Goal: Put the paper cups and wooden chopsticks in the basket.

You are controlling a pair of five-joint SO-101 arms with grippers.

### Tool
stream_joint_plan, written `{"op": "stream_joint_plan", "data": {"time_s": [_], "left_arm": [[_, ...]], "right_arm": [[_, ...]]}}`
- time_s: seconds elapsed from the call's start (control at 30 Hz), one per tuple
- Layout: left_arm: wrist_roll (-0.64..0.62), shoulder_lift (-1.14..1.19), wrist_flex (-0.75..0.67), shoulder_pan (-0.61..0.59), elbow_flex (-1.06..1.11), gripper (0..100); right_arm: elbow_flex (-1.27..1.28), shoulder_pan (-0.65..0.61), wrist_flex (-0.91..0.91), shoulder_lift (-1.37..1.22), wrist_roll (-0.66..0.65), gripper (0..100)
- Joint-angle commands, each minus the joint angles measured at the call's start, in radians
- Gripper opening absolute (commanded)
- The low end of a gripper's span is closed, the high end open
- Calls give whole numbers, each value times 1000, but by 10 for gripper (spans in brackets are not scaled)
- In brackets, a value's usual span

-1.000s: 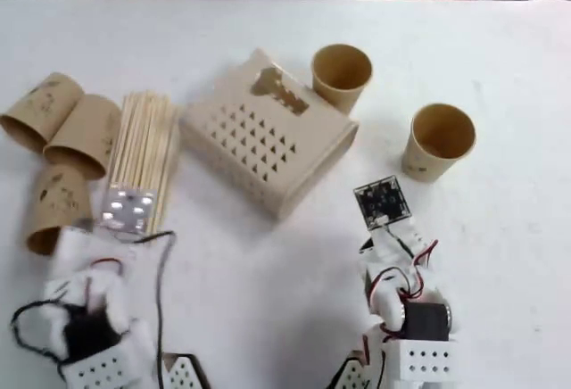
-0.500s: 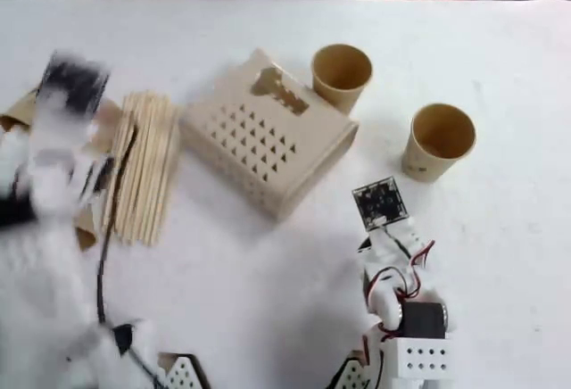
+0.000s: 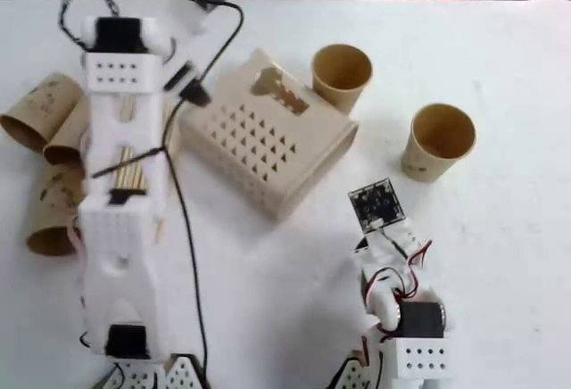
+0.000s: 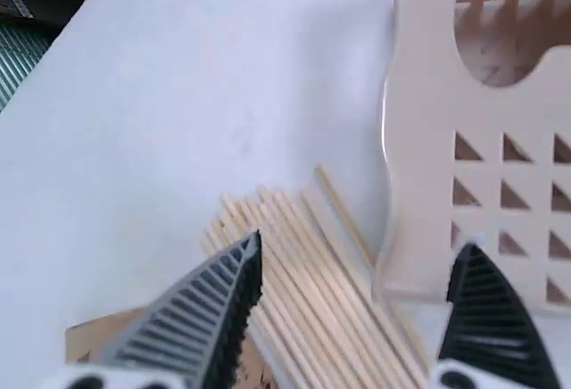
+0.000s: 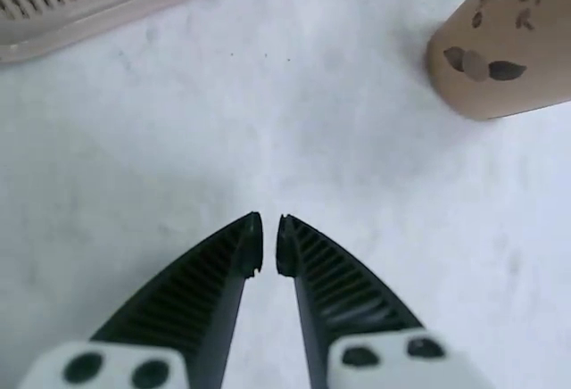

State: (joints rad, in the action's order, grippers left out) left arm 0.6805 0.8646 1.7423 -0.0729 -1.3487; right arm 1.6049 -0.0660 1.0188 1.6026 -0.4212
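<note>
Broadly, the white bench [image 3: 500, 264] carries everything. The left arm [image 3: 120, 228] stretches far across it, over the chopsticks. The basket [image 3: 268, 144] sits mid-bench, a perforated wall facing up. Two upright paper cups [image 3: 341, 75] [image 3: 439, 139] stand on the far side of the basket from that arm, apart from each other. Three more cups [image 3: 36, 108] lie on their sides in a cluster, partly hidden by the left arm. The wooden chopsticks [image 4: 303, 291] lie bundled just beside the basket wall. The left hand [image 4: 357, 255] hangs spread wide above their ends, holding nothing. The right hand [image 5: 268, 246] is pressed nearly together over bare bench, empty, near one cup [image 5: 504, 50].
</note>
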Motion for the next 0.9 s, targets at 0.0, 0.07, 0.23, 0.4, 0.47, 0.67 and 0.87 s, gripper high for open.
{"op": "stream_joint_plan", "data": {"time_s": [0.0, 0.07, 0.23, 0.4, 0.47, 0.67, 0.87], "left_arm": [[-132, 183, -2, 35, -327, 331], [-166, 223, -43, 48, -316, 332], [-269, 223, -114, 59, -304, 332], [-278, 202, -97, 128, -313, 332], [-305, 213, -114, 156, -311, 332], [-446, 311, -279, 127, -315, 332], [-453, 407, -353, 90, -311, 329]], "right_arm": [[9, -5, -50, 10, -11, 45], [14, -5, -67, 10, -11, 45], [14, -5, -67, 10, -11, 45], [14, -5, -67, 10, -11, 45], [14, -5, -67, 10, -11, 45], [14, -5, -62, 10, -11, 45], [14, -5, -62, 10, -11, 45]]}}
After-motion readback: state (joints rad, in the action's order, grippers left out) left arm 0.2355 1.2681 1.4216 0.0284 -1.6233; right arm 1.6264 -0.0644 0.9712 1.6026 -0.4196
